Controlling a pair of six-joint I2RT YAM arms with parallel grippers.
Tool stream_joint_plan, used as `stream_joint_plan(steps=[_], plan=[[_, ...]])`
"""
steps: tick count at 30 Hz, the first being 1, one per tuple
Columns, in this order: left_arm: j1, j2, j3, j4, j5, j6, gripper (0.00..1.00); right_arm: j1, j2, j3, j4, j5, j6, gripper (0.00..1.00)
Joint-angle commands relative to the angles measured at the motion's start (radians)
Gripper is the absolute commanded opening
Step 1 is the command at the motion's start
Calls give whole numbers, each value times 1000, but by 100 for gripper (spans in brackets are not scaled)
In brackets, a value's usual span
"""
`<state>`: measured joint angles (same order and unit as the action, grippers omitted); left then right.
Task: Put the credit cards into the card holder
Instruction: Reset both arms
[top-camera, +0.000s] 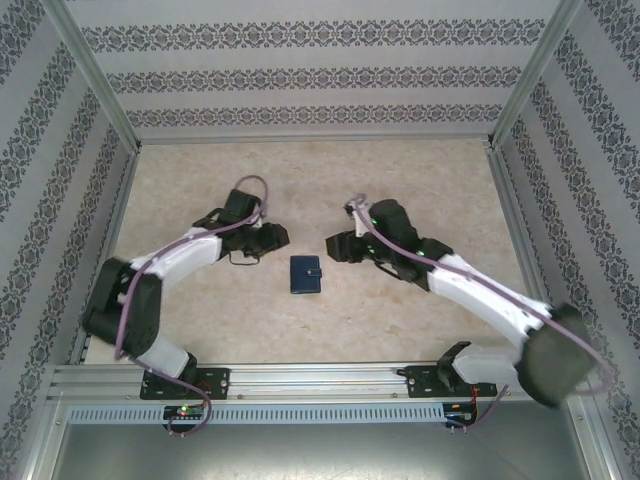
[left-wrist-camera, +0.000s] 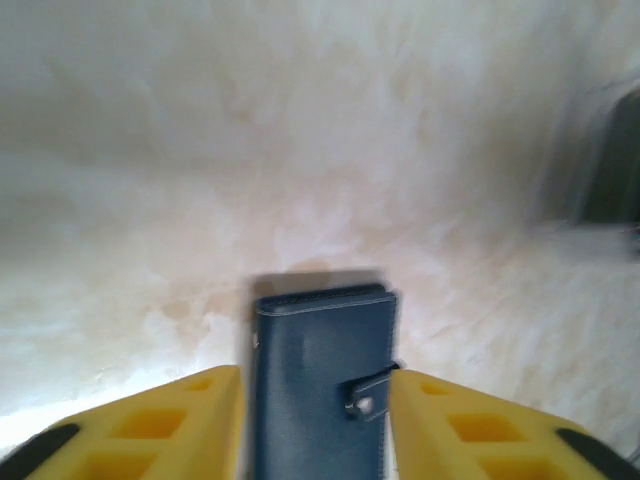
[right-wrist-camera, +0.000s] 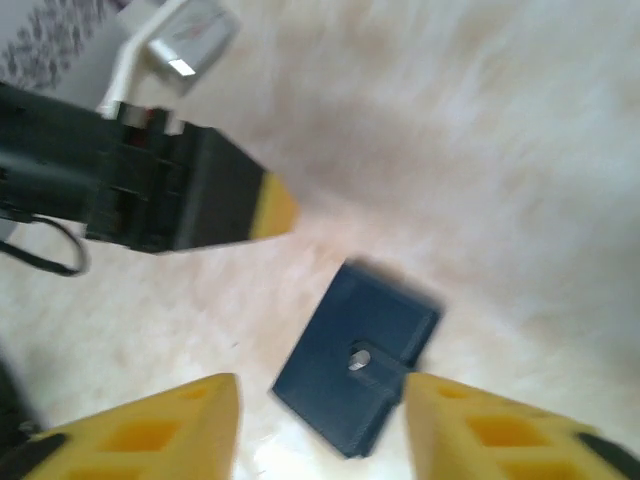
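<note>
Navy card holder (top-camera: 306, 275) lies closed on the beige table (top-camera: 430, 180). The left gripper (top-camera: 279, 238) is just left of it and the right gripper (top-camera: 331, 246) just right, both spread and empty.

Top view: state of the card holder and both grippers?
card holder: folded shut, snap tab across the front, lying flat, not held.
left gripper: open, empty, apart from the card holder.
right gripper: open, empty, apart from the card holder on its other side.
</note>
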<state>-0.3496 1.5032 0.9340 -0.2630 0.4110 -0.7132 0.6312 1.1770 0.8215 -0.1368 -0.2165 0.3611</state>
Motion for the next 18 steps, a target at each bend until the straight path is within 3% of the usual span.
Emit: stream_joint_plan(steps=[1, 2, 7, 9, 11, 14, 18], plan=[[29, -186, -59, 43, -122, 37, 52, -2, -203, -112, 2, 300, -90, 73], [32, -245, -77, 42, -177, 63, 55, -8, -278, -147, -2, 369, -107, 98], [33, -523, -212, 79, -410, 253, 69, -50, -639, -309, 14, 713, -162, 98], [33, -628, -270, 92, -478, 338, 100, -74, -762, -405, 105, 707, -296, 98], [33, -735, -325, 77, -580, 373, 100, -97, -887, -556, 220, 621, -470, 98], [32, -848, -422, 121, -716, 418, 100, -139, -998, -658, 276, 675, -451, 98], [33, -859, -618, 407, -608, 723, 100, -245, -958, -745, 427, 613, -411, 98]])
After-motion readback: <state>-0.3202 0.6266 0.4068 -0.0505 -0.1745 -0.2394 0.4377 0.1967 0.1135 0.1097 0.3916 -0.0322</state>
